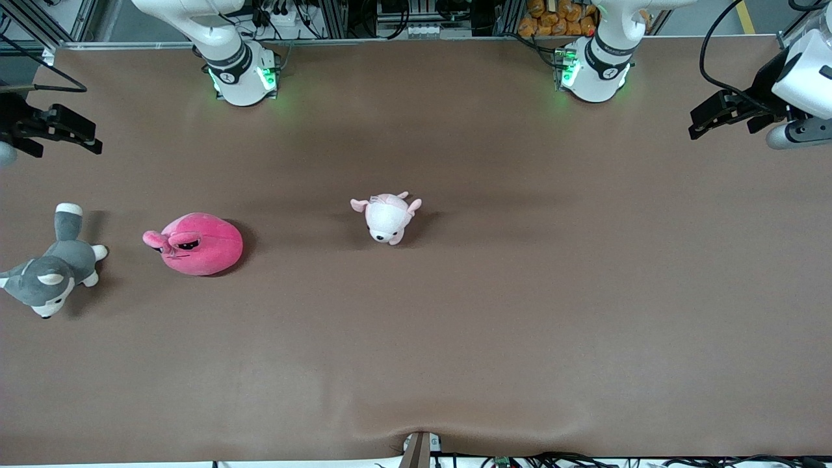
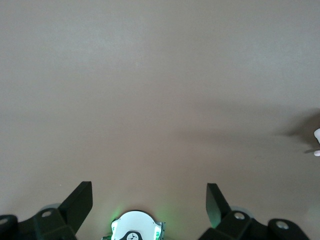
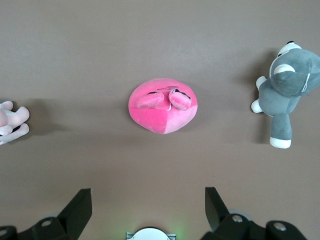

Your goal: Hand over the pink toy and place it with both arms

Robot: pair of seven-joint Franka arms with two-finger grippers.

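The pink toy [image 1: 195,244], a hot-pink round plush with floppy ears, lies on the brown table toward the right arm's end. It also shows in the right wrist view [image 3: 162,106]. My right gripper [image 1: 65,127] hangs in the air over the right arm's end of the table, apart from the toy. Its jaws are open and empty in the right wrist view [image 3: 148,200]. My left gripper [image 1: 721,114] waits in the air over the left arm's end of the table. It is open and empty over bare table [image 2: 149,200].
A grey-and-white plush dog [image 1: 52,270] [image 3: 285,85] lies beside the pink toy at the table's right-arm end. A small pale-pink-and-white plush [image 1: 388,214] [image 3: 10,120] lies near the table's middle. Arm bases [image 1: 240,71] [image 1: 591,68] stand along the top.
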